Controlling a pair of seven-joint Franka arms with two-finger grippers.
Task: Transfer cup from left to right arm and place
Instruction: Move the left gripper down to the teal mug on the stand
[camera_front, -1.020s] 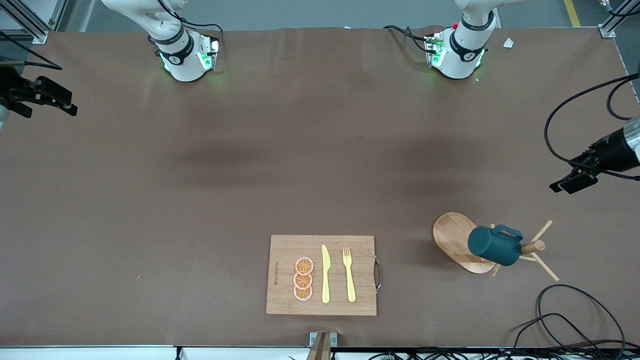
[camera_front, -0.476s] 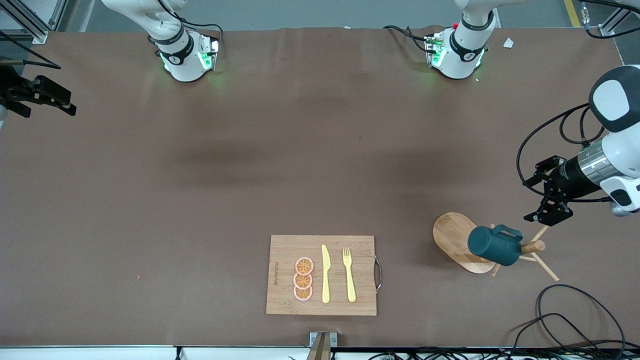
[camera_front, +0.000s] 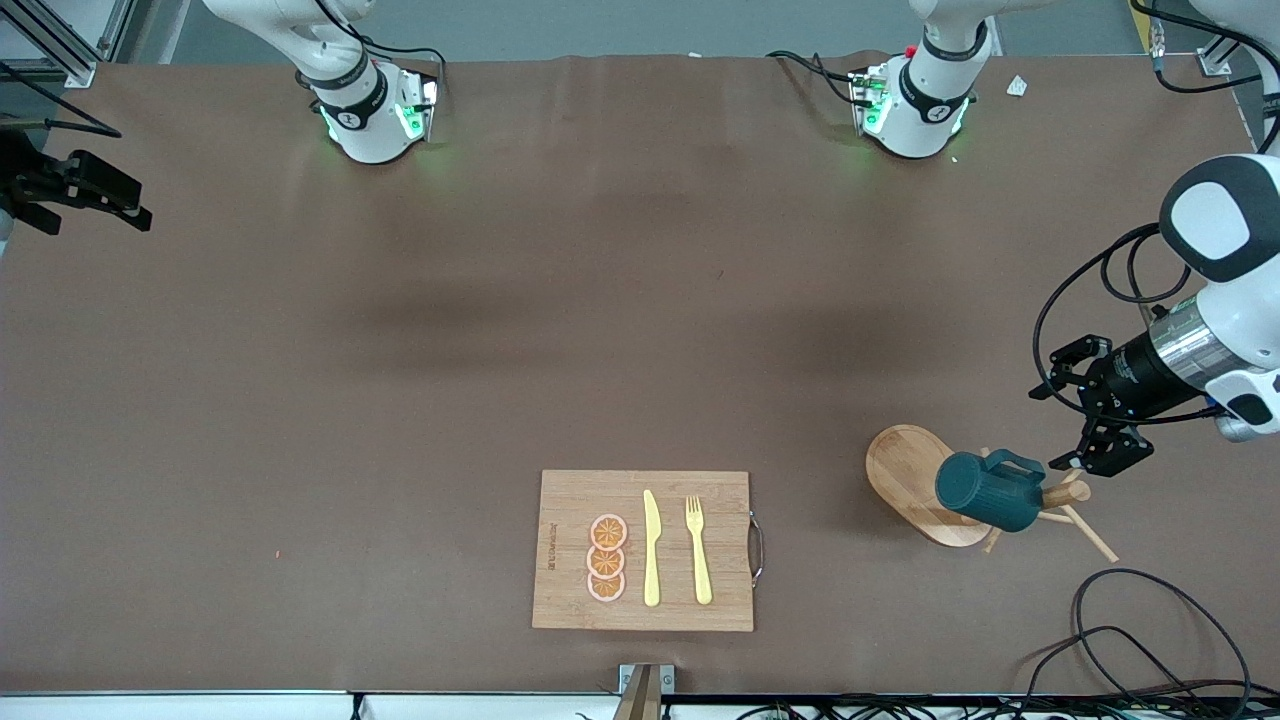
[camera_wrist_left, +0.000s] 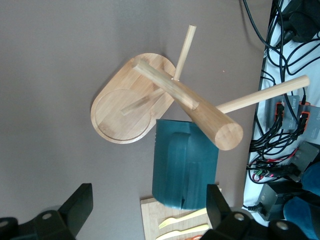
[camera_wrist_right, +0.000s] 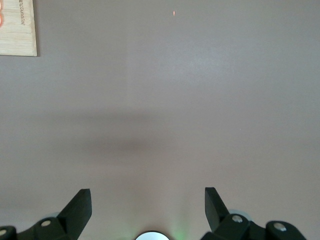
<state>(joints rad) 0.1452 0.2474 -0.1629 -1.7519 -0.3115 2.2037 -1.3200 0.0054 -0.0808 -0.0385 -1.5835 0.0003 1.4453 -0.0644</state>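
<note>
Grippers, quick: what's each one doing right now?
Left gripper: open, empty, above the mug tree by the cup.
Right gripper: open, empty, waiting.

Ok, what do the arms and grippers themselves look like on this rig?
Both arms are glossy white with black joint bands and green lights at their bases. The left gripper is black, behind a silver wrist ring, with looping black cables. The right gripper is also black, with two blocky fingers.
</note>
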